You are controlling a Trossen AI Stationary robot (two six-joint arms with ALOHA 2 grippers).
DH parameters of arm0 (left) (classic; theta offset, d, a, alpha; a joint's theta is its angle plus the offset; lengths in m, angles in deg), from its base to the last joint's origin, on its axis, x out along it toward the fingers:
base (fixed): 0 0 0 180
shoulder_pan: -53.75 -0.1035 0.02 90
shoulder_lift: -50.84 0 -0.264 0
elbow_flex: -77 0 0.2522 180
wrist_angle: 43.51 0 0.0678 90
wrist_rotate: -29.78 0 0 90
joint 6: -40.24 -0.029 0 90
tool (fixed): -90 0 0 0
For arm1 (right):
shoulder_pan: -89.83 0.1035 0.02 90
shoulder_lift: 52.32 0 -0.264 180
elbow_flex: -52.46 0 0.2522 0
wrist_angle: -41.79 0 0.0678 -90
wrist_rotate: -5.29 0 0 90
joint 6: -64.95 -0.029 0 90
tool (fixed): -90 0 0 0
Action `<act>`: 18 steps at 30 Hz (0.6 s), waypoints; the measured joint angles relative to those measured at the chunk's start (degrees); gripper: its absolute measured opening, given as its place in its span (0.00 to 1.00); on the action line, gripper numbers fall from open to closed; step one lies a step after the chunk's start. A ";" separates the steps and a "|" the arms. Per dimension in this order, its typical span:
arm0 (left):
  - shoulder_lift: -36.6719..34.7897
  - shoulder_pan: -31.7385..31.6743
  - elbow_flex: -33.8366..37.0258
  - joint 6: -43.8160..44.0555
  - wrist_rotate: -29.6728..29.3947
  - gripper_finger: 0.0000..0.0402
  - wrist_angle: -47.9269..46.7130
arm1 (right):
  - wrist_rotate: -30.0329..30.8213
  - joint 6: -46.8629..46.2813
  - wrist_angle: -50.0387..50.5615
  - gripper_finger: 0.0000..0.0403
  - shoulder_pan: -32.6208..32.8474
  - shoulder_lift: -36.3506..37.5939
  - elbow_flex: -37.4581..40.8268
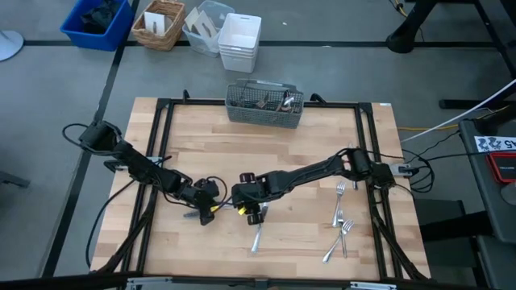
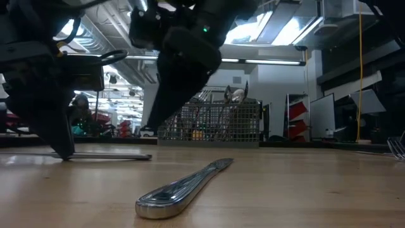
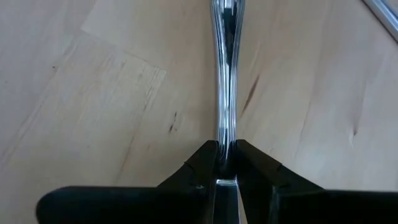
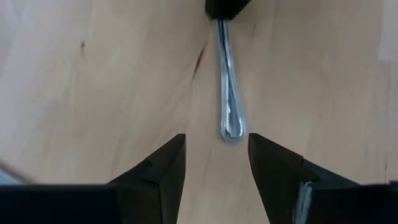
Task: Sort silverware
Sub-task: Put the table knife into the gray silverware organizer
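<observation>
A lab: shelving (image 2: pixel 297 117), ceiling strip lights (image 2: pixel 266 62), storage bins (image 1: pixel 97 22).

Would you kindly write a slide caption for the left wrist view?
Left gripper shut on a silver utensil handle that lies along the wooden table.

Pale wood bench (image 1: pixel 201 129), black frame round its edges. At the far edge, a grey wire-mesh caddy (image 1: pixel 264 103) sits w/ cutlery standing in it. Near the front centre, one silver utensil (image 1: pixel 256 238) lies flat on the wood. Another piece (image 3: pixel 225 93) lies flat left of centre, its middle pinched in the left gripper (image 3: pixel 226 163). On the right side, a loose group of forks (image 1: pixel 340 221), some overlapping.
</observation>
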 joint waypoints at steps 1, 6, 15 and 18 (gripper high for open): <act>0.00 0.00 0.00 0.21 0.02 0.11 0.11 | -0.03 0.50 0.42 0.43 0.01 -0.11 0.00; 0.00 0.00 0.00 0.36 0.15 0.11 0.83 | -1.82 0.66 2.47 0.43 0.02 0.03 0.01; -0.07 -0.13 -0.05 0.14 0.20 0.11 0.88 | -1.93 0.65 12.08 0.43 0.02 2.21 -4.33; -0.07 -0.39 -0.07 0.17 0.19 0.11 1.24 | -1.90 1.20 17.47 0.43 0.02 3.11 -7.03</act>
